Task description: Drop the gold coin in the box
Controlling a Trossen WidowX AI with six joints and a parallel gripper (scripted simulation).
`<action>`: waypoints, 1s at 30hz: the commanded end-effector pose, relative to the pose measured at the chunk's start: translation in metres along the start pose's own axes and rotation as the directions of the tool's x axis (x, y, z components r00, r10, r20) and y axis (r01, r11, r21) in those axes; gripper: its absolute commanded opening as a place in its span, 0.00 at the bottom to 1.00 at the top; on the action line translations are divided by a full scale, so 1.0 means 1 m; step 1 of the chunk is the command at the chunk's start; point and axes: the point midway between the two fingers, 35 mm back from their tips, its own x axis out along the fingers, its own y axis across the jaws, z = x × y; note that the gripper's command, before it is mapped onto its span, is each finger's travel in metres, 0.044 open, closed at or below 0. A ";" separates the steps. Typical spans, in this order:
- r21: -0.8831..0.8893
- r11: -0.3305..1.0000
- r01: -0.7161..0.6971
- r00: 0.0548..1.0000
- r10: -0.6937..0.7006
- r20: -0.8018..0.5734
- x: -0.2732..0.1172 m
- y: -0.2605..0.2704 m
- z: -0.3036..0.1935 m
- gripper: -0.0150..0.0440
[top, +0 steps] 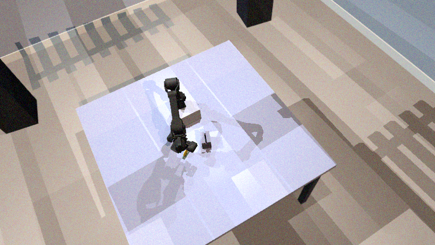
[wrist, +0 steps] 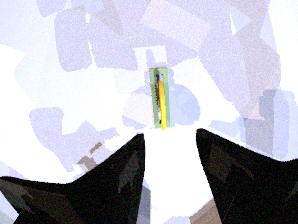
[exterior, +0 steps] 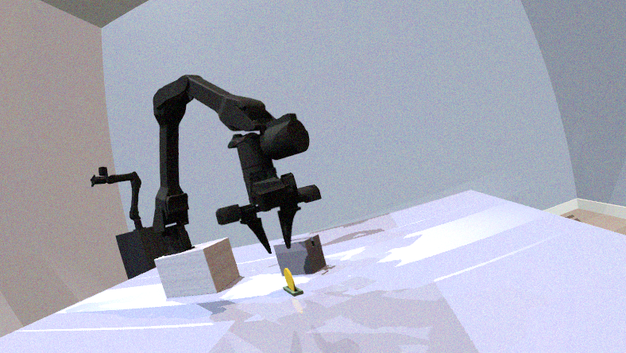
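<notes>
The gold coin (top: 185, 153) (exterior: 288, 279) (wrist: 162, 105) stands on edge in the dark-green holder (exterior: 299, 292) (wrist: 159, 71). In the wrist view it looks like a thin yellow line, lying ahead of the fingertips and between their lines, nearer the left one in its lower part. My gripper (exterior: 279, 250) (wrist: 170, 137) is open, with nothing between its fingers. It points down, its tips above the level of the coin. The grey box (top: 206, 145) (exterior: 292, 258) stands closed near the holder, with a dark slot in its lid in the top view. The whole holder shows in the wrist view.
A pale block (top: 192, 119) (exterior: 188, 271) stands near the arm's base, on the same table (top: 298, 158) (exterior: 504, 262). A small second black arm (exterior: 135, 197) shows behind at the left in the exterior view. The arm casts shadows over the table top.
</notes>
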 end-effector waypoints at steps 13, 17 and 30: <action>0.006 1.000 0.001 1.000 -0.001 0.006 0.028 0.003 0.001 0.53; 0.006 1.000 0.001 1.000 -0.001 0.006 0.034 0.003 0.001 0.53; 0.006 1.000 0.001 1.000 -0.002 0.006 0.055 0.003 0.001 0.53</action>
